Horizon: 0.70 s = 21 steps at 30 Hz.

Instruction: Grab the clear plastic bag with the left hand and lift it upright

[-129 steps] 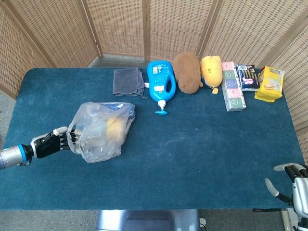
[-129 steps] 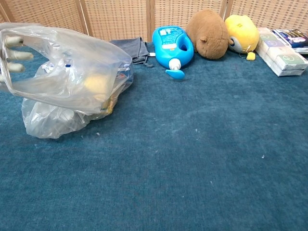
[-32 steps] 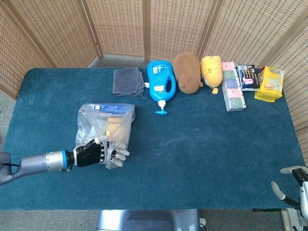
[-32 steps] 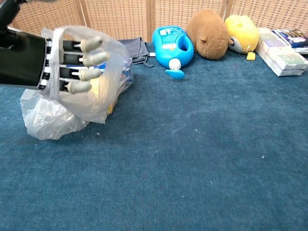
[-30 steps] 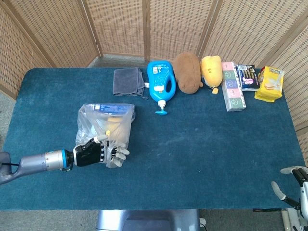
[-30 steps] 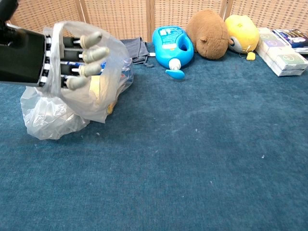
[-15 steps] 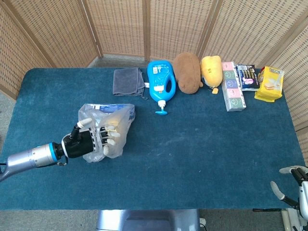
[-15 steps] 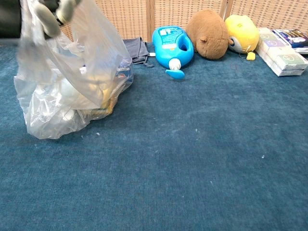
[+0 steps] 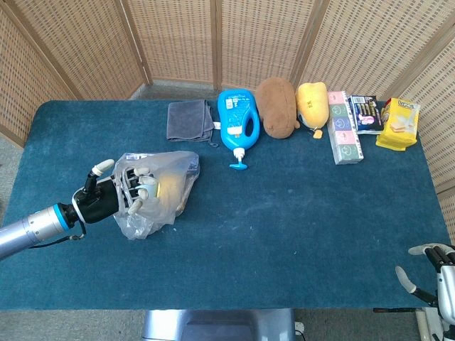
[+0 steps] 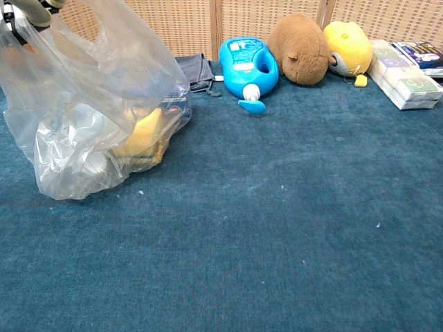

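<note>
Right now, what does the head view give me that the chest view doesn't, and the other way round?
Only the head view shows the whole left robot hand gripping the clear plastic bag, the right robot hand at the table's near corner, and the yellow packet. Only the chest view shows the bag's bottom resting on the blue table. Both share the bag, blue bottle, grey cloth and plush toys.

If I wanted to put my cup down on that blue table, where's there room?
The wide stretch of blue table right of the clear plastic bag, in front of the blue bottle, is bare. The far edge is crowded, from gray cloth to yellow packet.
</note>
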{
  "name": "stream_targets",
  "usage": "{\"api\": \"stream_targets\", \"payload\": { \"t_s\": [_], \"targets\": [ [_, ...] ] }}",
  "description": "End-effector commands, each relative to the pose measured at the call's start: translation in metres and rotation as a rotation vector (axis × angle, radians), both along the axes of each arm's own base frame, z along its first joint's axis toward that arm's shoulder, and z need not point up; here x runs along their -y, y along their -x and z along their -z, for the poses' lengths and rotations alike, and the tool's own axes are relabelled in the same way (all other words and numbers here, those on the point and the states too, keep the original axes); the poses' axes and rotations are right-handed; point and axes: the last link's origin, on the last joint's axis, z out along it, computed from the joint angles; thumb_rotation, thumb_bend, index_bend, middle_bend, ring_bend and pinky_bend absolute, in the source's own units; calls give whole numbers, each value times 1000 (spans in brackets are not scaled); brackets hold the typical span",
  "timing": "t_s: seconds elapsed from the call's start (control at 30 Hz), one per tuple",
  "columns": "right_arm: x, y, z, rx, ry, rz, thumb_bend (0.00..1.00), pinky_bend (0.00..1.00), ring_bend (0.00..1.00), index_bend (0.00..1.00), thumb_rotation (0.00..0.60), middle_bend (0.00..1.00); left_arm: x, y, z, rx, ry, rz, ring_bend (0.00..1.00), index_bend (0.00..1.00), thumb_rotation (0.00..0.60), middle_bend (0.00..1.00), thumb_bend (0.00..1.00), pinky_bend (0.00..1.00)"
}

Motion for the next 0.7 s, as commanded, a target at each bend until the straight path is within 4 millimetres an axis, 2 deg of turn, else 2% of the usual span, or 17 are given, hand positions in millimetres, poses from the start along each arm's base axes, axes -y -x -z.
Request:
{"api": "stream_targets", "payload": {
  "t_s": [0.03,0.17,0.37,0.53,0.7],
  "targets": [
    [0,0,0,-1,2,0,323,216,318,424,83,416,0,1,3,-43,4,25,423,270,121,344,310,576],
    [-1,0,-2,-2,6,1,323,217,318,424,84,416,1,-4,6,-51,12,52,423,270,113,343,310,577],
    [-1,-1,-2,-1,10,0,323,217,318,424,85,416,1,-12,-2,23,-13,81,423,270,117,348,310,576],
    [2,-1,-1,4,6,-5,323,216,318,425,85,416,0,-17,-12,106,-38,53,426,270,122,391,311,587],
    [3,-2,-1,5,4,-11,324,216,318,424,82,416,-4,-25,-20,145,-72,11,472,314,127,453,325,620]
  ]
}}
